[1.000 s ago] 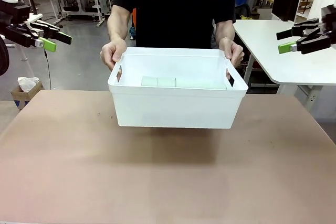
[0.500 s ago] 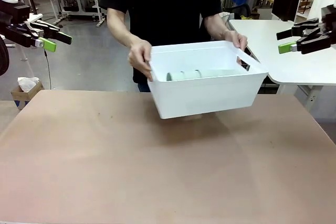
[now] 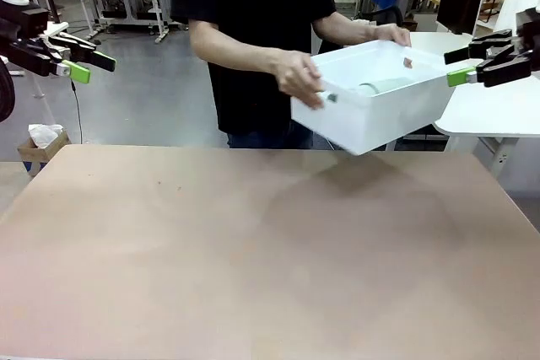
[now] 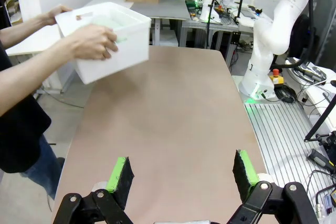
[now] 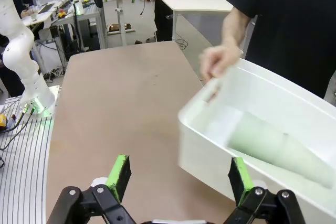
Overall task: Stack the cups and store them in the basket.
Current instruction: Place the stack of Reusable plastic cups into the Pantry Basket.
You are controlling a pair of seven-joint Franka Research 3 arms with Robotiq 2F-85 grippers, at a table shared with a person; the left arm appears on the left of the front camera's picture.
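A person holds the white basket in both hands, lifted off the brown table and tilted at the far right. Pale mint-green cups lie stacked on their side inside it. From the right wrist view the basket sits close ahead with the cups in it, just beyond my open right gripper. In the front view my right gripper hangs open beside the basket. My left gripper is open at the far left, well away. In the left wrist view the basket is far off and my left gripper holds nothing.
A white side table stands behind the right gripper, next to the basket. A cardboard box sits on the floor at the left. The person's hand grips the basket's near end.
The person has lifted the basket from the table's far middle and swung it up and to the right, tilting it. Neither gripper has moved.
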